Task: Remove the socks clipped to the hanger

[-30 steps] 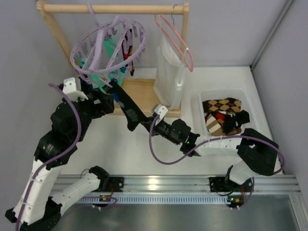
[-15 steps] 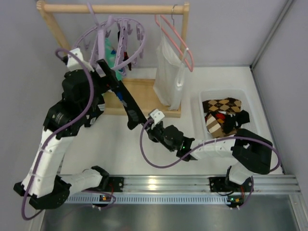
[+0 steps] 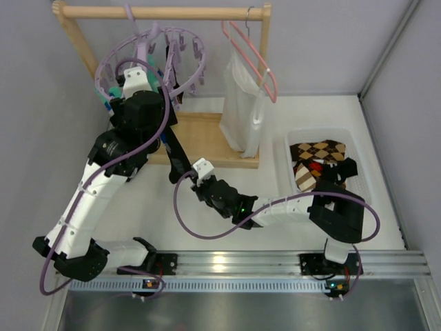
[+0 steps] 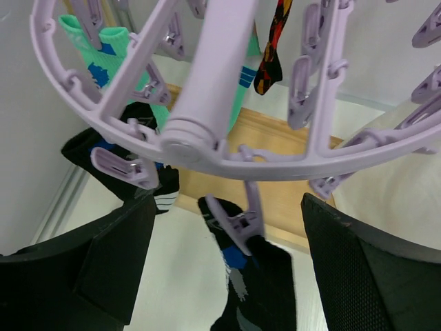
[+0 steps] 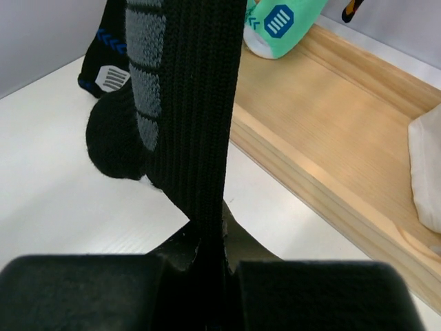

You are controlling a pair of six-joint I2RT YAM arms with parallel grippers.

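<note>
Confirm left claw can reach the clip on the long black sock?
Likely yes: left claw is open with that lavender clip between its fingers, nothing in between; right claw grips the black sock below.

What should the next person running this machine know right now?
Left fingers: open, either side of a clip under the hanger.
Right fingers: shut on the lower end of a long black sock that runs up toward the hanger.
Still clipped: apparently that sock, a second black sock, teal socks, a red-orange one.
Done: unclear; a bin on the right holds some socks.
Left to do: free the held sock, then the others.
</note>
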